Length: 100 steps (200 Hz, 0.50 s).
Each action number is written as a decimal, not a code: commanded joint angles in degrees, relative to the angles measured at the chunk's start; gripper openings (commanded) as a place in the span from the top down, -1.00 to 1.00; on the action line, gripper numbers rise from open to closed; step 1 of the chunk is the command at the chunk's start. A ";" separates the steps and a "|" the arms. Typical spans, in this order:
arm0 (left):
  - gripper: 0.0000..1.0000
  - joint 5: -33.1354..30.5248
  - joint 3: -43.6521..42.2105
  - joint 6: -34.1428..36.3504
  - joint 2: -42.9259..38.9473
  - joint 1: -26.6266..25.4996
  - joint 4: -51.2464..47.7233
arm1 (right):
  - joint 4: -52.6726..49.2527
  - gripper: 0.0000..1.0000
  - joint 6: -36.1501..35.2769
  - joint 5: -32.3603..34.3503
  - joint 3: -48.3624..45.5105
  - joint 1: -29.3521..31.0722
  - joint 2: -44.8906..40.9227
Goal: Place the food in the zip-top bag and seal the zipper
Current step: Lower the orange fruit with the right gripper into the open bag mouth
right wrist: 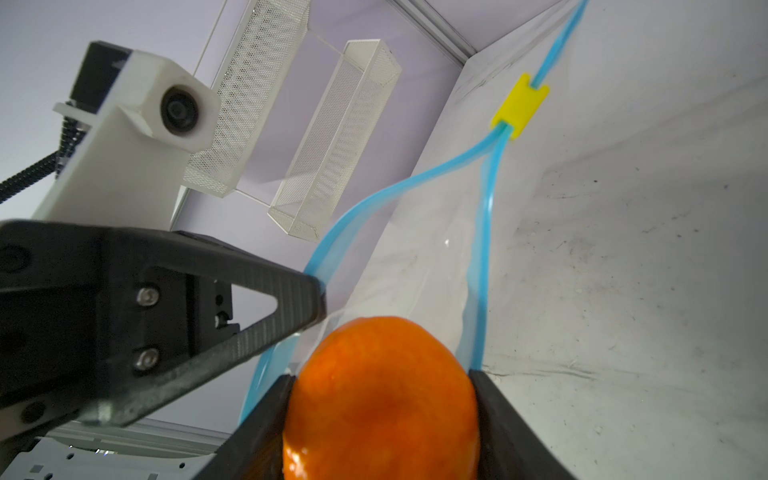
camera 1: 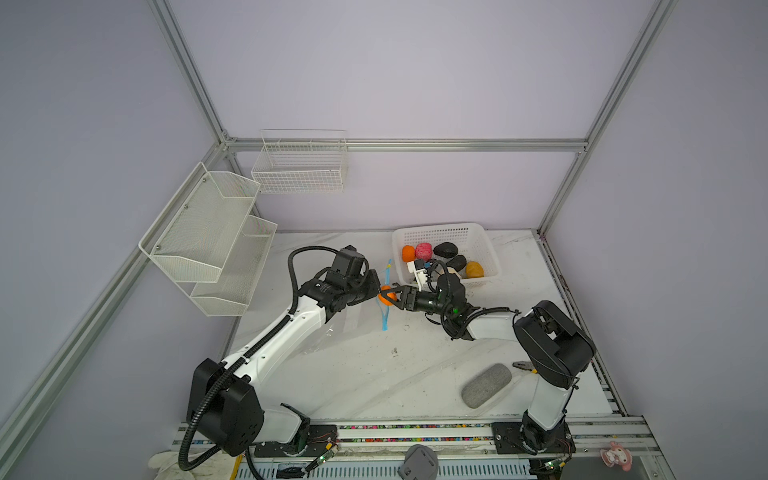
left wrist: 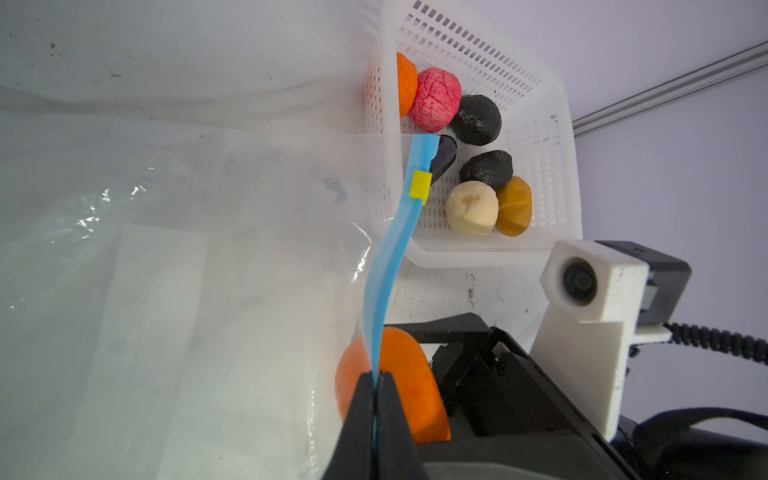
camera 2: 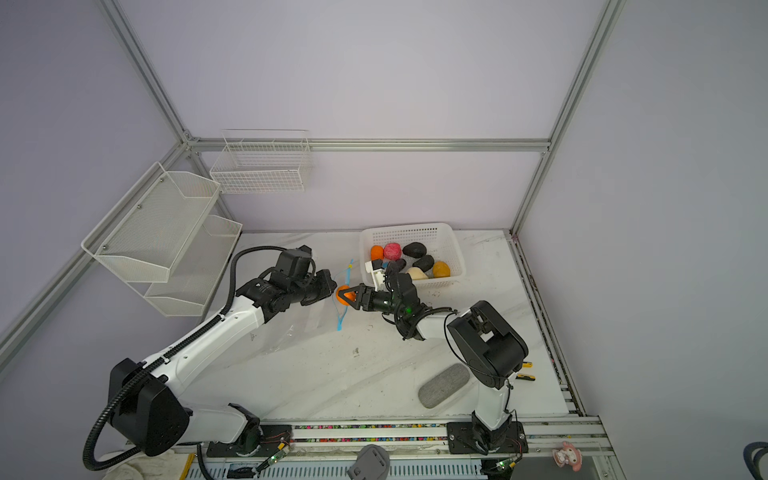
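A: Nearest your right wrist lens is the orange fruit (right wrist: 380, 415), wedged between the jaws of the right gripper (right wrist: 382, 376). They stand partway open, closed only as far as the fruit allows.

B: Your left gripper (left wrist: 376, 384) is pinched fully together on one lip of the zipper (left wrist: 390, 249), holding that lip up off the table (camera 1: 415, 365).

A: So the zip-top bag (left wrist: 208, 249) has its mouth parted. The two blue lips split from the yellow tab (right wrist: 519, 106), and your fruit sits right at the gap between them.

B: Push it straight in along the line of the mouth, well past the blue strip, before you let the jaws part. If you release too early, I'd expect it to roll back out.

A: Hold the raised lip high and steady with your left. If it sags, the opening will likely narrow onto your right fingers. The film looks limp and slippery, so go slowly.

B: The rest of your food waits in the white basket (left wrist: 552, 124), near the tab end of the zipper. It holds another orange piece (left wrist: 406, 83), a pink piece (left wrist: 434, 99), three black pieces (left wrist: 476, 119), a cream piece (left wrist: 471, 208) and a yellow-brown piece (left wrist: 514, 205).

A: There's no writing you can read. The bag shows a pale blank panel (left wrist: 158, 311) and a small dark smudge (left wrist: 334, 189), too blurred to make out.
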 commanded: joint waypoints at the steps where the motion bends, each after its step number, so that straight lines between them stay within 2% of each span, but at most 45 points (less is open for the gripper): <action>1: 1.00 1.72 -0.78 -0.85 -2.02 0.13 2.47 | -4.95 0.72 -3.17 0.72 2.32 0.61 -1.47; 100: 1.00 3.18 -2.42 -1.73 -2.41 0.13 3.93 | -22.36 0.67 -13.56 3.85 8.65 2.43 -0.50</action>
